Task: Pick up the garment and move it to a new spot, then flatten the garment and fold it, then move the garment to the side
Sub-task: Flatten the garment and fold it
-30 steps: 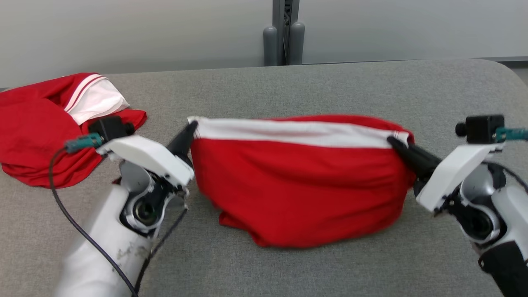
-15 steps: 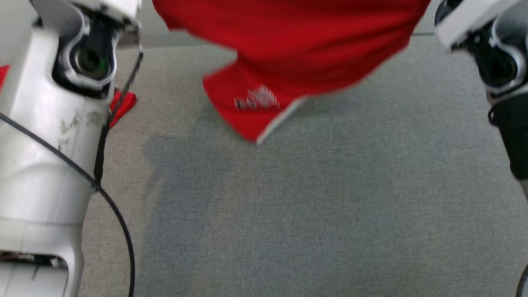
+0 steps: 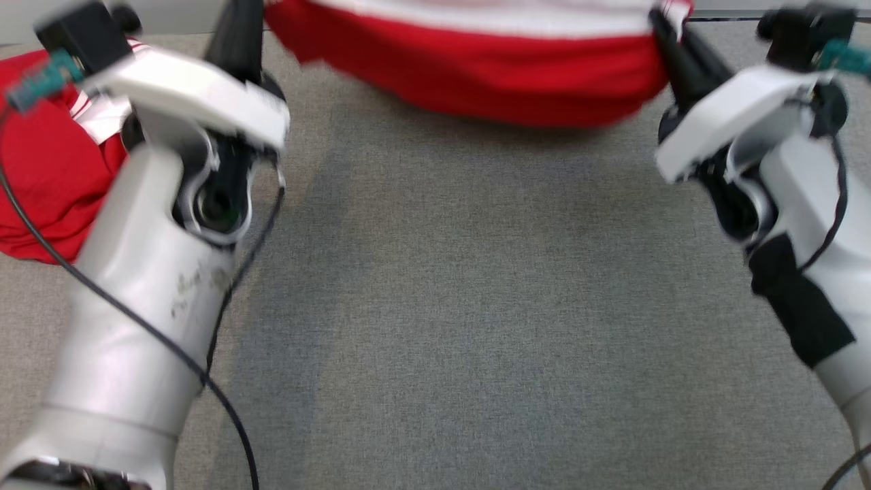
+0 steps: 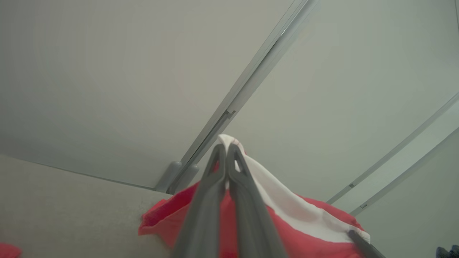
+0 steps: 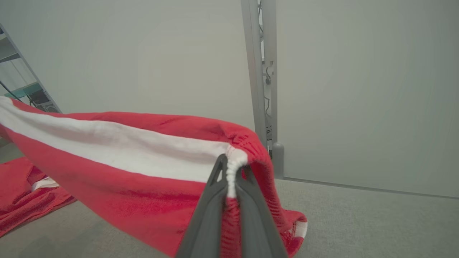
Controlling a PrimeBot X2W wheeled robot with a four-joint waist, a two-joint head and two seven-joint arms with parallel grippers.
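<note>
The garment [image 3: 476, 68] is red with a white band along its top edge. It hangs stretched between my two grippers at the far part of the grey table [image 3: 442, 306]. My left gripper [image 3: 246, 12] is shut on the band's left end, and in the left wrist view its fingers [image 4: 226, 148] pinch the white corner of the garment [image 4: 287, 215]. My right gripper [image 3: 659, 19] is shut on the band's right end [image 5: 233, 159]. In the right wrist view the garment [image 5: 125, 161] sags, and its lower hem [image 5: 296, 224] hangs clear of the table.
A second red and white garment [image 3: 41, 170] lies crumpled on the table at the left, behind my left forearm. It also appears low at the left in the right wrist view [image 5: 21, 200]. A pale wall with a grey post [image 5: 260, 89] stands behind the table.
The garment, first resting on the table between both grippers, was swung up high and is now held up farther away. Both grips stayed shut. The head camera has tilted down.
</note>
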